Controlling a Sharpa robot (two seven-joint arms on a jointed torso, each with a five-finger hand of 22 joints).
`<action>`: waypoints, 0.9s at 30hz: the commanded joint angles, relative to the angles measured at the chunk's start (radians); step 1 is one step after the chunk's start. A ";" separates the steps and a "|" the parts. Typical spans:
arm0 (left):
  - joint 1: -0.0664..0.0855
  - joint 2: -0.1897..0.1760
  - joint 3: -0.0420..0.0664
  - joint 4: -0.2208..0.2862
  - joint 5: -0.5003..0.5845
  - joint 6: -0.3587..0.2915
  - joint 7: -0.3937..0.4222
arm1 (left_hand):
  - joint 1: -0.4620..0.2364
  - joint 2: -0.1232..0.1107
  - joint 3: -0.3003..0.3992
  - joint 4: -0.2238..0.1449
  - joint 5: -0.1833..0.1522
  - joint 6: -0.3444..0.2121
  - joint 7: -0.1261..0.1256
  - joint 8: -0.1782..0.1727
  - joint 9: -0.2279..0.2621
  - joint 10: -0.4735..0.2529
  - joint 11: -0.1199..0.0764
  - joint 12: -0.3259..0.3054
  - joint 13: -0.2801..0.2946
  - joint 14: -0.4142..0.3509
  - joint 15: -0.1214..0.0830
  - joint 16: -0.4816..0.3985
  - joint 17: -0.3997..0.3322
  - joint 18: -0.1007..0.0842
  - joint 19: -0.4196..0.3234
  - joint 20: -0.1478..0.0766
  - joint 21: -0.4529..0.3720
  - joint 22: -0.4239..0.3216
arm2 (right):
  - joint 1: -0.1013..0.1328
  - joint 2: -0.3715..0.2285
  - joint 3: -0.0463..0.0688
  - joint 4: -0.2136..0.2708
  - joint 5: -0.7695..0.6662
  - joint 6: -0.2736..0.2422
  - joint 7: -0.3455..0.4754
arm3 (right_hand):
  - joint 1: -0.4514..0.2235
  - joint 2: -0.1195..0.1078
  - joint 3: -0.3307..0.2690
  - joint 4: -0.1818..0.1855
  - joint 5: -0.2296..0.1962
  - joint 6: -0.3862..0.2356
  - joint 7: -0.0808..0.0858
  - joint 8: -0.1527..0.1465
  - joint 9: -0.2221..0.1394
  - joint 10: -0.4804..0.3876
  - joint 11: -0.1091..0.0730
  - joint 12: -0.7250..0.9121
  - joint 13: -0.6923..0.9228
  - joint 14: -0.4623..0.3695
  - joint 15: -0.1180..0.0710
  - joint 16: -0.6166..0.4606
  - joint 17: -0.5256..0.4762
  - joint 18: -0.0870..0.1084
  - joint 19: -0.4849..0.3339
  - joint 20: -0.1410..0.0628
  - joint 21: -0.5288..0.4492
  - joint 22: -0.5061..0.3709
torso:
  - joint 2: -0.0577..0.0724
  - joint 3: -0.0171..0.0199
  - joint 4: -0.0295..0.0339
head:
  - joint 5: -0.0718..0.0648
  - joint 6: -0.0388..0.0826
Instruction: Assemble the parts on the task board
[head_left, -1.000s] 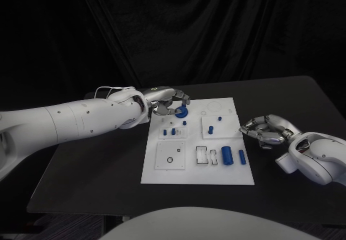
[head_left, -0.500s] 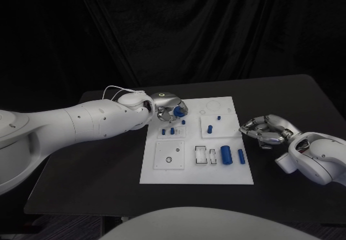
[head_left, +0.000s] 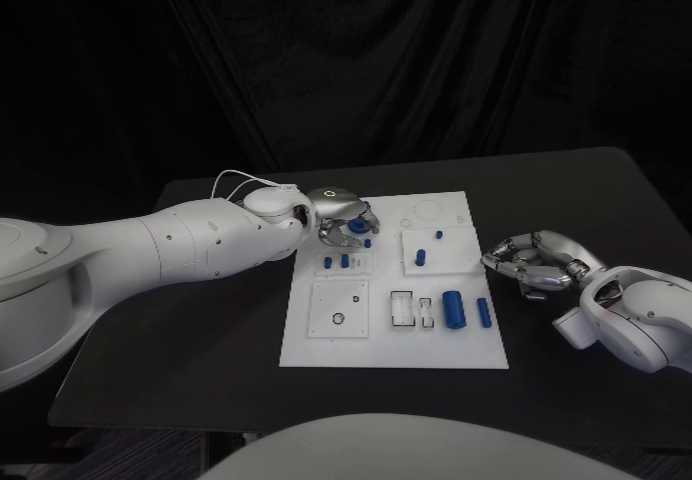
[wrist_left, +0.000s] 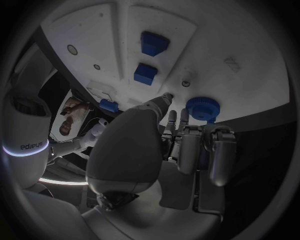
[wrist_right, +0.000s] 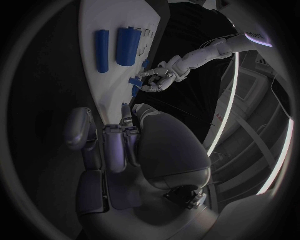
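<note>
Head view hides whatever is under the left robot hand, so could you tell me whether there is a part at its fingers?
Observer: Yes. The left wrist view shows a round blue part at the fingertips of the left robot hand.
Operator: Thank you. Is it gripped?
Observer: I cannot tell. The fingertips lie against its ridged rim, close to the edge of the white board.
Operator: What lies beyond it?
Observer: Two square blue blocks stand on the board, apart from the hand.
</note>
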 joint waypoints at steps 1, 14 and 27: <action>-0.007 0.004 -0.004 0.000 -0.028 0.011 0.020 | -0.010 0.001 -0.007 -0.002 -0.006 0.006 -0.004 -0.001 -0.003 0.007 0.002 0.003 -0.004 -0.001 -0.007 0.004 0.042 -0.006 0.107 -0.006 -0.003 0.263 | -0.002 0.001 0.001 0.002 -0.004 0.007 -0.008 | 0.008 -0.003 0.003 0.001 0.005 0.001 -0.001 0.003 -0.001 -0.005 -0.002 -0.003 0.134 0.040 0.004 -0.005 0.116 0.019 -0.005 0.001 -0.007 0.128 | 0.003 -0.0002 -0.0007 | 0.001 0.000; -0.011 0.013 -0.004 -0.003 -0.029 0.021 0.031 | 0.007 0.017 -0.009 -0.012 0.023 0.071 0.008 0.010 -0.031 0.057 -0.011 0.025 -0.015 -0.004 -0.017 0.004 0.037 -0.006 0.107 -0.015 -0.003 0.263 | -0.002 0.003 0.001 0.001 -0.004 0.013 -0.016 | 0.009 -0.001 0.005 0.000 0.007 0.002 -0.002 0.005 -0.001 -0.006 -0.002 -0.004 0.133 0.040 0.004 -0.005 0.116 0.020 -0.006 0.001 -0.009 0.127 | 0.002 0.0001 -0.0003 | -0.002 0.000; -0.015 0.014 -0.004 -0.004 -0.029 -0.004 0.056 | 0.018 0.038 -0.008 -0.023 0.045 0.170 0.040 0.041 -0.039 0.149 -0.048 0.059 -0.024 0.000 -0.046 0.007 0.040 -0.006 0.107 -0.041 -0.003 0.263 | -0.002 0.003 0.001 -0.002 -0.004 0.016 -0.019 | 0.010 0.000 0.006 0.000 0.007 0.003 -0.002 0.006 -0.001 -0.005 -0.002 -0.004 0.133 0.040 0.004 -0.005 0.116 0.020 -0.007 0.001 -0.011 0.127 | 0.003 0.0008 -0.0009 | 0.000 0.000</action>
